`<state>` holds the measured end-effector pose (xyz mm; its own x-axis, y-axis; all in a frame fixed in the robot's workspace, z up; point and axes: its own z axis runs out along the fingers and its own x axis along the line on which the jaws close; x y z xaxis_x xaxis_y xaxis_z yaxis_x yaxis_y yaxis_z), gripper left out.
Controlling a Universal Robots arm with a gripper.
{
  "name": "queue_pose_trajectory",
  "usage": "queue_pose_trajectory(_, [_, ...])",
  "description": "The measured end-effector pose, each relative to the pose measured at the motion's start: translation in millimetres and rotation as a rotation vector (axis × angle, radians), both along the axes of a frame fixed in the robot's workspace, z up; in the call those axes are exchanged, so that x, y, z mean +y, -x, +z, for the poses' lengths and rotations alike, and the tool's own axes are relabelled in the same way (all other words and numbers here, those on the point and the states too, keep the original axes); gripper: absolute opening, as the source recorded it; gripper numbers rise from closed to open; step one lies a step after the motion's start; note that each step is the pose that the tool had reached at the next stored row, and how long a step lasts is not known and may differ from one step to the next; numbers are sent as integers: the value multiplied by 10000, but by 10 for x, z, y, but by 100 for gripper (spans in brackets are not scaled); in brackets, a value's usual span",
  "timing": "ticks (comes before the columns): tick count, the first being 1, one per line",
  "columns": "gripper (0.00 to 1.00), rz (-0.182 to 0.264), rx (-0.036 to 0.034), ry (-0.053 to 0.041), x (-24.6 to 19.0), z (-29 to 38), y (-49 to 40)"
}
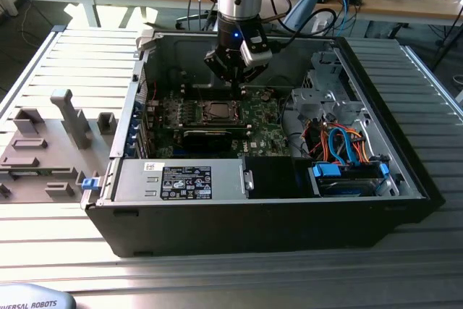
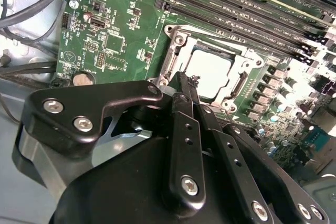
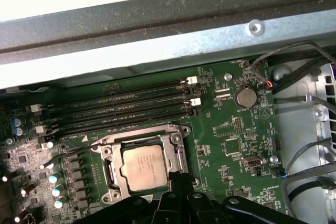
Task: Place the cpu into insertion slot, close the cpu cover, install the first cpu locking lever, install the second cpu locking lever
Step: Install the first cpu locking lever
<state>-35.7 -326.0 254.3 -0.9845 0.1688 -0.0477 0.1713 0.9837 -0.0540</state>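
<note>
**Gripper at the socket corner inside the open computer case**

Ribbed metal tabletop (image 1: 405, 265) carries an open black computer case (image 1: 289, 229), with wooden desks and loose cables behind it. Into that case the arm reaches from above, and its gripper (image 1: 236, 86) hangs over the green motherboard (image 1: 264, 124), just beside the insertion slot (image 1: 215, 112) on the exterior view's right. In both wrist views the black fingers (image 2: 184, 124) lie pressed together, clenched with nothing visible between them, and their tip (image 3: 178, 177) sits at one corner of the slot's metal rim; whether it touches the rim I cannot tell.

The cpu (image 3: 143, 167) lies flat inside the insertion slot, its silver-grey top showing through the square window of the cpu cover (image 3: 176, 148). That cover is folded down over the chip, framing it on all sides, as the second wrist view shows too (image 2: 176, 59). A thin wire lever (image 3: 68, 150) runs out from the slot's edge towards a row of small capacitors (image 3: 55, 190).

Beyond the slot, on the side away from the gripper, lie long black memory slots (image 3: 121, 109). A round coin battery (image 3: 245, 97) sits on the board near the case wall. Farther from the slot, on the exterior view's right, orange and blue cables (image 1: 340, 146) coil beside a grey drive cage (image 1: 325, 88). Grey plastic fixtures (image 1: 69, 117) stand outside the case on the exterior view's left.
</note>
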Motion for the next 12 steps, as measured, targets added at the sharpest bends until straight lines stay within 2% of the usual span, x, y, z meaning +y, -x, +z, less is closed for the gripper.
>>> queue_pose_trajectory(12, [11, 231, -1, -1, 0, 0, 0])
